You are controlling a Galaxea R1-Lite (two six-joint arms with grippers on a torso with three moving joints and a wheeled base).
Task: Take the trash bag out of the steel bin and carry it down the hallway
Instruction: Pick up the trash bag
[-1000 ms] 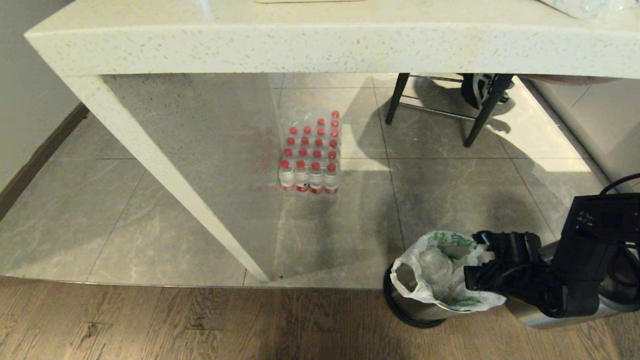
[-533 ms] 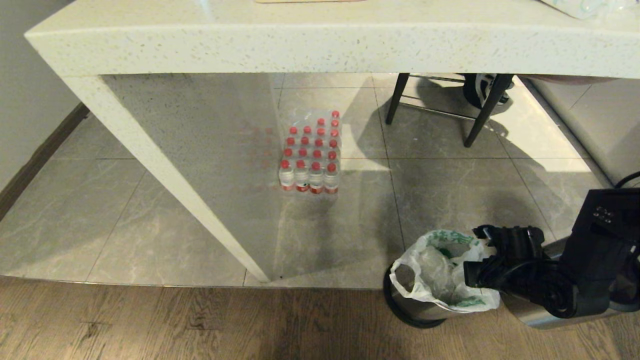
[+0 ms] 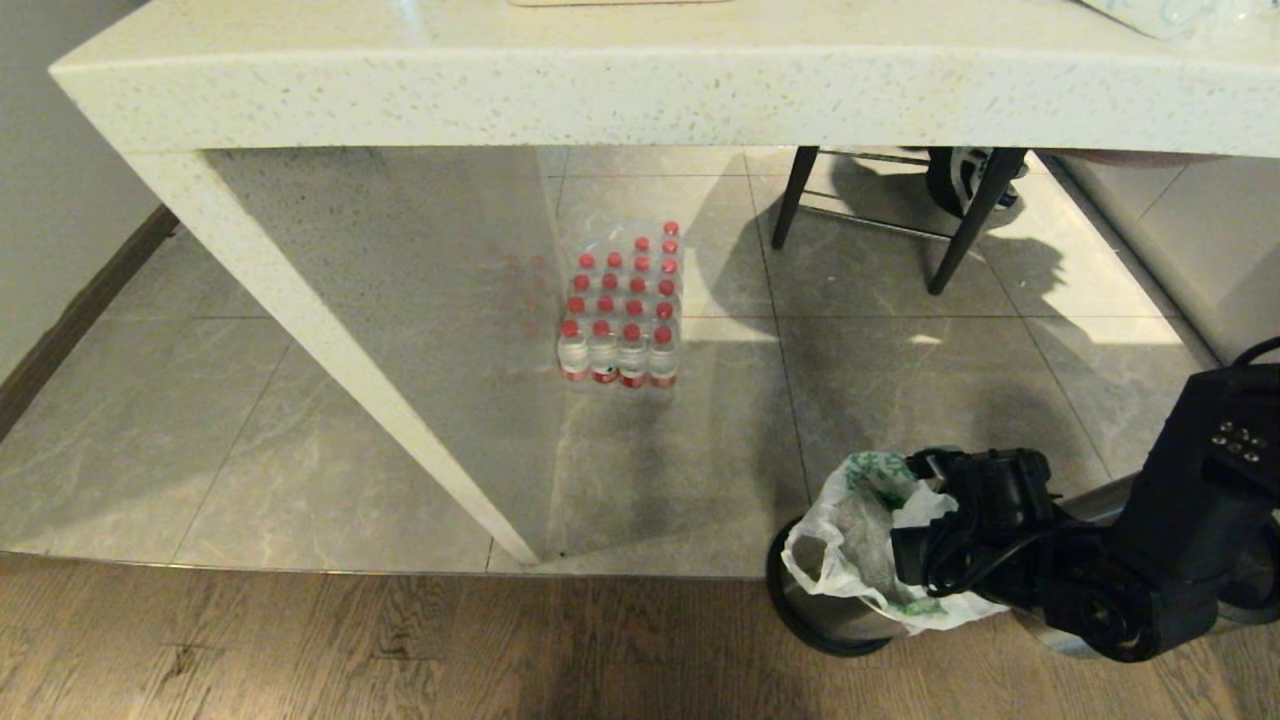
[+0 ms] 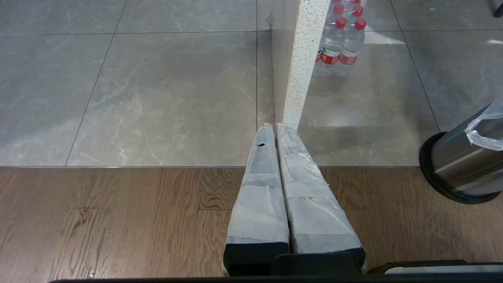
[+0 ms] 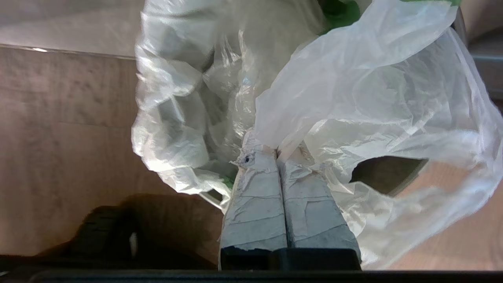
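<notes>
The steel bin point(image 3: 815, 618) stands on the floor at the lower right, where grey tile meets wood. The trash bag point(image 3: 850, 540), crinkled white plastic with green print, sits in it with its top bunched above the rim. My right gripper point(image 3: 905, 548) reaches in from the right and is shut on a fold of the bag's upper edge. The right wrist view shows the taped fingers point(image 5: 255, 188) pressed together with the trash bag point(image 5: 353, 98) pinched at the gripper's tips point(image 5: 276, 151). My left gripper point(image 4: 274, 126) is parked above the floor, shut and empty, with the steel bin point(image 4: 459, 165) off to one side.
A white stone table point(image 3: 600, 80) spans the back, and its slanted leg point(image 3: 330, 340) comes down just left of the bin. A wrapped pack of red-capped water bottles point(image 3: 620, 310) stands under it. Black chair legs point(image 3: 960, 230) are at the back right. A wall runs along the left.
My right arm has swung left and lower over the bin, drawing the bag's gripped edge leftward. The bin, bottles and table have stayed put.
</notes>
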